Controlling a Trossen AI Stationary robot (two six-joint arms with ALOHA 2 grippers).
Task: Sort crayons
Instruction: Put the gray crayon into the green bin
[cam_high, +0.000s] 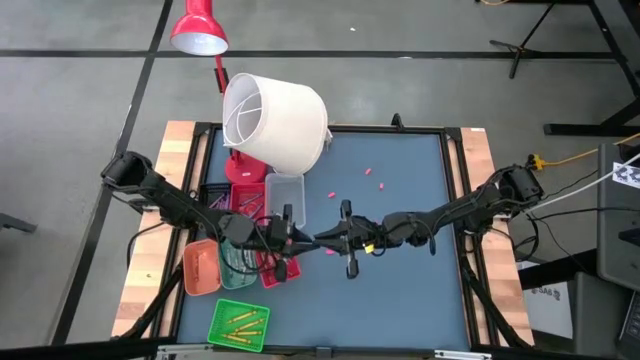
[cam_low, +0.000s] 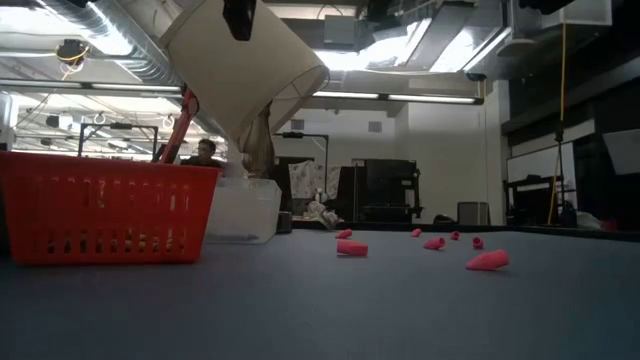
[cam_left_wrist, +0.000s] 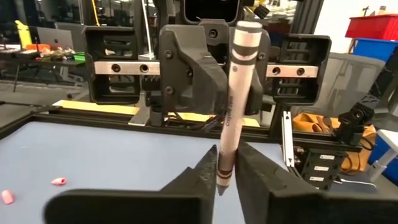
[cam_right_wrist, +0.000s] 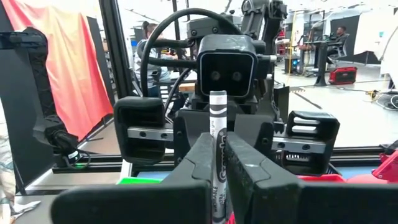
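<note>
A grey-white crayon (cam_left_wrist: 239, 81) with dark bands stands nearly upright in the air over the middle of the blue mat. Both grippers meet at it. My left gripper (cam_left_wrist: 225, 171) comes from the table's left, its fingers closed on the crayon's lower end. Facing it from the right, my right gripper (cam_right_wrist: 219, 149) is shut on the same crayon (cam_right_wrist: 216, 115). In the high view the two grippers (cam_high: 300, 238) (cam_high: 346, 240) stand tip to tip, and the crayon itself is too small to make out there. My left gripper pinches the crayon's lower, pointed end (cam_left_wrist: 222, 167) between its two fingers. The fingers lie level and across the crayon, coming from the table's left. The crayon rises above them, leaning a little, clear of the table. My right gripper pinches the crayon's shaft (cam_right_wrist: 216, 140) between its two fingers, below the flat upper end (cam_right_wrist: 216, 94). The fingers lie level, from the table's right, across the crayon. The crayon stands upright in the hold; its lower part is hidden behind the fingers.
Small trays sit at the left: orange (cam_high: 202, 268), teal (cam_high: 237, 268), red (cam_high: 275, 270), green with yellow crayons (cam_high: 240, 325), clear (cam_high: 285, 195). A white lampshade (cam_high: 272, 120) lies at the back, left of the middle. Pink stubs (cam_high: 370, 178) dot the mat.
</note>
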